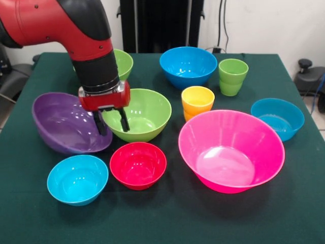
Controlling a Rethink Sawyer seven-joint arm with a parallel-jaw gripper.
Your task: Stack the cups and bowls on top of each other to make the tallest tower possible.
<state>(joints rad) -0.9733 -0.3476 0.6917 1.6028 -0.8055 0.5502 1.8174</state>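
Red-and-black arm's gripper [110, 123] is down at the left side of the green-cloth table [167, 218]. Its fingers are fully open, straddling the right rim of the large glossy purple plastic bowl [63, 123]: one finger inside, one outside, not pinching it. The purple bowl is tilted, left edge raised, but not gripped by its right rim.

Just beside it sits the big lime-green plastic bowl [142, 113], likely the base, since it's wide and upright.

No bowl tower yet; only the tumblers are stacked:
- huge pink bowl [231, 150], front right
- small red bowl [138, 164] and small cyan bowl [77, 179], front left
- blue bowl [188, 66], far centre
- second blue bowl [278, 118], right edge
- second lime bowl [123, 63], partly hidden behind the arm
- yellow tapered tumbler [197, 101] nested in an orange one, mid-table
- two light green tumblers, stacked, far right
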